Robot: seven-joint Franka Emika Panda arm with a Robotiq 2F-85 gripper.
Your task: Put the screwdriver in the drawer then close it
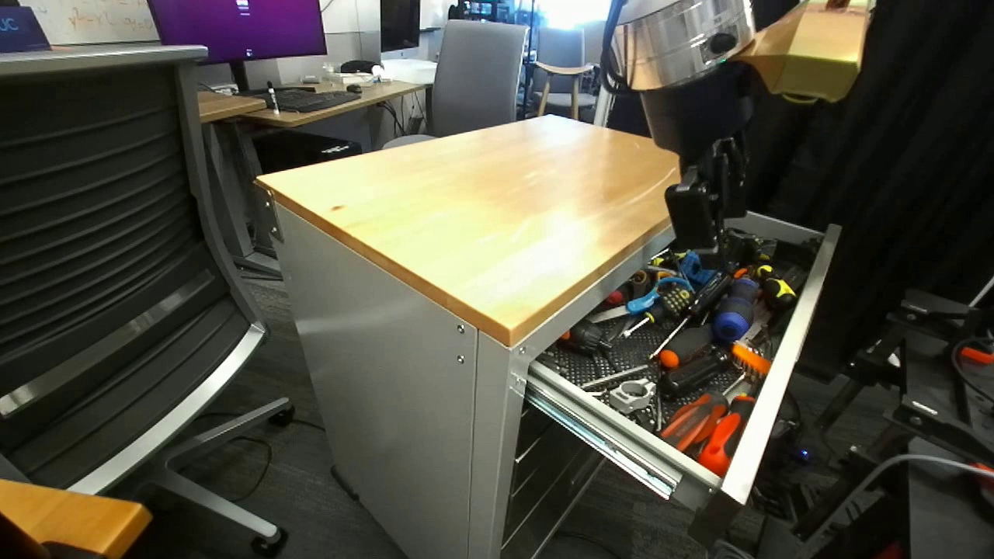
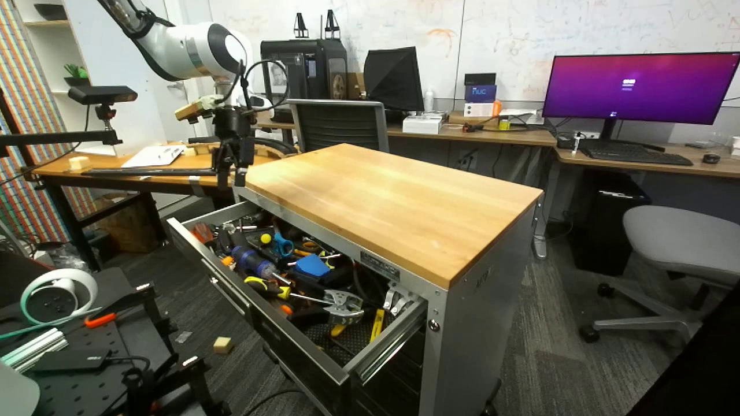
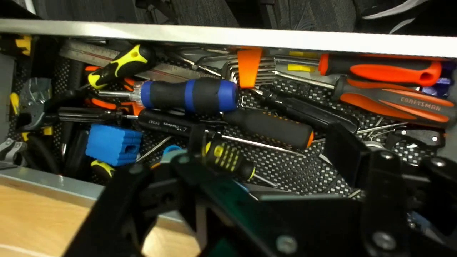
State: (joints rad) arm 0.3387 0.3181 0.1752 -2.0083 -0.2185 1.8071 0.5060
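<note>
The drawer (image 1: 786,353) is pulled wide open under the wooden top and is full of tools; it also shows in an exterior view (image 2: 260,306) and in the wrist view (image 3: 214,33). A stubby black screwdriver with yellow marks (image 3: 228,160) lies in the drawer on the dark mesh liner, partly hidden behind my left-hand finger in the wrist view. It also shows in an exterior view (image 1: 674,301). My gripper (image 3: 269,147) is open with nothing between its fingers. It hangs above the drawer, near the cabinet's top edge, in both exterior views (image 1: 713,211) (image 2: 234,164).
The wooden tabletop (image 1: 497,202) borders the drawer. A blue-black screwdriver (image 3: 189,94), orange-handled tools (image 3: 392,73) and a blue block (image 3: 113,144) lie in the drawer. A dark rack (image 2: 115,346) stands in front of the cabinet. Office chairs (image 1: 109,256) stand around it.
</note>
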